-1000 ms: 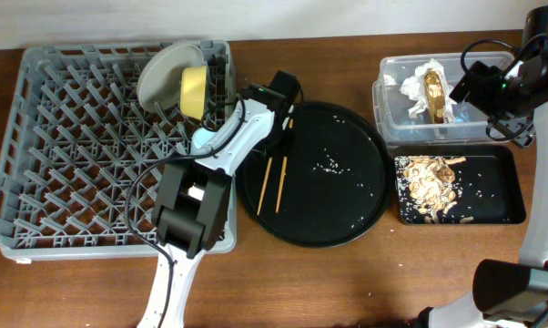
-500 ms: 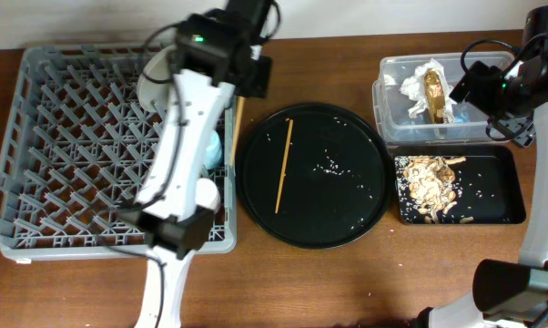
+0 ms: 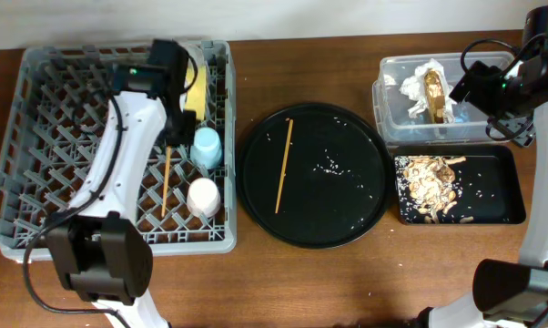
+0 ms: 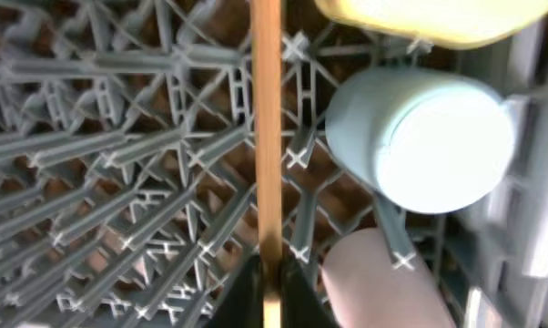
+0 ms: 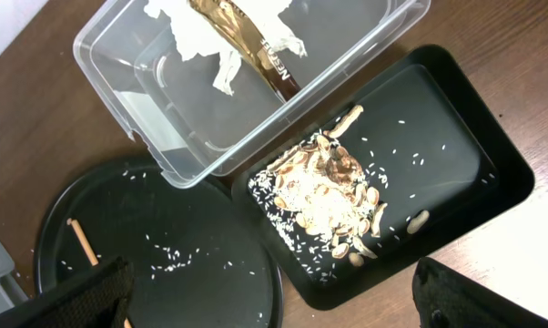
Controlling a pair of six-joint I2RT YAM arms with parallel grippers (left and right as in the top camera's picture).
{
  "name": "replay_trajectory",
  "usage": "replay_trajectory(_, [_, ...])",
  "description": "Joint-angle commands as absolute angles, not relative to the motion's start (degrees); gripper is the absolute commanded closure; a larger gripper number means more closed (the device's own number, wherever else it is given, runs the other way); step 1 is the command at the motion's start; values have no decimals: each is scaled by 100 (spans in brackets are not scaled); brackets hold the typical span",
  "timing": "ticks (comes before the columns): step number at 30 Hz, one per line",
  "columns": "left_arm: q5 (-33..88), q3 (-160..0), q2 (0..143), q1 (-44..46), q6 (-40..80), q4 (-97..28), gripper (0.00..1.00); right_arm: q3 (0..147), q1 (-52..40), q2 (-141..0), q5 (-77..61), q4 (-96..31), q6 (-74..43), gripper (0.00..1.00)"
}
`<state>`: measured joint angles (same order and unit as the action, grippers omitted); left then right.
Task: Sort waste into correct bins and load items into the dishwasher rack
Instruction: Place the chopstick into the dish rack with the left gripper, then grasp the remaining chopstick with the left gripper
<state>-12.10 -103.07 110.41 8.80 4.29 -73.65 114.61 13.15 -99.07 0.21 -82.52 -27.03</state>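
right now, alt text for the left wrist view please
The left gripper holds one wooden chopstick over the grey dishwasher rack. Right of it sit a light blue cup, a pale pink cup below, and a yellow bowl at the top edge.

Brown wooden table (image 3: 347, 282) carries the grey rack (image 3: 55, 155) at left, round black tray (image 3: 342, 205) centre, clear tub (image 3: 397, 123) upper right, rectangular black tray (image 3: 492, 173) just below it.

**Left arm** (image 3: 119, 173) is reaching from 6 to 12 o'clock. **Left gripper** (image 4: 270, 278) is pointing back toward 6, fingers pinching a chopstick (image 4: 267, 137). **Right arm** (image 3: 540, 182) is standing at 3 o'clock. **Right gripper** (image 5: 269, 273) is pointing toward 9, fingers spread wide.
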Motion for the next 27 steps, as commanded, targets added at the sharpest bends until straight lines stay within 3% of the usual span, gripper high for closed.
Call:
replay_trajectory(1, [-1337, -10001, 10958, 825, 294, -7087, 51, 11465, 1319, -9915, 89, -8250, -2729, 2])
replay_trajectory(2, [-1337, -10033, 10947, 794, 294, -7028, 41, 11465, 1319, -9915, 89, -8250, -2729, 2])
replay_trajectory(4, [-1286, -10311, 10940, 766, 298, -7039, 37, 11465, 1319, -9915, 89, -8250, -2729, 1])
replay_trajectory(9, [-261, -11885, 10733, 1197, 296, -7413, 39, 11465, 1319, -9915, 89, -8250, -2729, 2])
replay_trajectory(18, [130, -11891, 12234, 3129, 322, -6978, 41, 11465, 1319, -9915, 89, -8250, -2729, 2])
replay_trajectory(27, [38, -11891, 13572, 3347, 342, -6901, 50, 11465, 1319, -9915, 89, -8250, -2729, 2])
